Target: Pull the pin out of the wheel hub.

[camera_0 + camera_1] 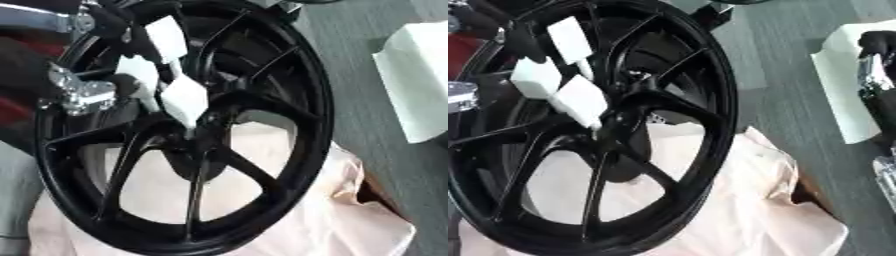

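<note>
A: Where is the wheel (289,95)?

B: It is black with thin spokes, lying tilted on a pale pink sheet (350,220), its long oval running from lower left to upper right. The hub (206,130) sits at its middle.

A: And the left hand (171,75)?

B: It comes in from the upper left, over the spokes. Its black and silver fingers (185,97) are beside the pin's white handle, and the handle's lower end is at the hub. They seem spread apart to the left of the handle, but I cannot tell whether they pinch anything.

A: The pin?

B: It stands in the hub; its white blocky handle is in plain view.

A: The right hand?

B: Only a black and silver part (877,85) shows at the right edge of the right eye view, well apart from the wheel, over a white block (846,75). Its fingers are not shown.
</note>
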You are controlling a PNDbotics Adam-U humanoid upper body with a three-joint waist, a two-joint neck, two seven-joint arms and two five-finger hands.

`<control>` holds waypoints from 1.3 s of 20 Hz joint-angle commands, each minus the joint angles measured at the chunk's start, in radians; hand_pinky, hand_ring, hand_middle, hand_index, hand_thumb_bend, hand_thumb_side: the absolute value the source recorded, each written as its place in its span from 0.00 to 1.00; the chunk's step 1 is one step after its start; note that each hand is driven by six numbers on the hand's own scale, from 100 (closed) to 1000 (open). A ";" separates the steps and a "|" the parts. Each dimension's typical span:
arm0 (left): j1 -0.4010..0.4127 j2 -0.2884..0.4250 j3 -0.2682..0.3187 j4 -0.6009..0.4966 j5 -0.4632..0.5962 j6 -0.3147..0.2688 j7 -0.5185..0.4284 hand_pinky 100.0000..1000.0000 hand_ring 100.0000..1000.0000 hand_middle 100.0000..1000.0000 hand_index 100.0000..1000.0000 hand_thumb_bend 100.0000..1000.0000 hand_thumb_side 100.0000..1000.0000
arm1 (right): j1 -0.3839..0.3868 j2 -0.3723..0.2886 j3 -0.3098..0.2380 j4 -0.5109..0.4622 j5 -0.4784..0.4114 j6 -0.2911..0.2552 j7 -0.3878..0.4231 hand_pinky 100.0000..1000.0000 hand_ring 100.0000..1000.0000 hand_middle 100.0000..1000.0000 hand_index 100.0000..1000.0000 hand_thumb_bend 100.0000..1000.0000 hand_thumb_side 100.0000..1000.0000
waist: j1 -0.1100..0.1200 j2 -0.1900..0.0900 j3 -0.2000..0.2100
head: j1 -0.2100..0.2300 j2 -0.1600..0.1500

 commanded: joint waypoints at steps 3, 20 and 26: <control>0.013 0.046 0.028 -0.011 -0.037 -0.003 -0.004 0.87 0.84 0.81 0.91 0.04 0.84 | -0.004 -0.013 -0.002 -0.018 0.002 -0.002 0.004 0.83 0.74 0.64 0.64 0.00 0.44 | -0.006 -0.012 -0.003 | 0.001 -0.017; 0.014 0.013 0.048 0.052 -0.187 0.072 0.136 0.93 0.87 0.80 0.92 0.23 0.70 | -0.009 0.010 0.004 -0.018 0.010 0.008 0.007 0.83 0.74 0.63 0.64 0.00 0.47 | -0.007 0.015 -0.006 | 0.001 -0.024; -0.015 -0.032 0.038 0.142 -0.171 0.065 0.138 0.93 0.87 0.80 0.91 0.24 0.70 | -0.012 0.015 0.007 -0.018 0.010 0.010 0.009 0.83 0.74 0.63 0.64 0.00 0.48 | -0.008 0.021 -0.009 | 0.005 -0.023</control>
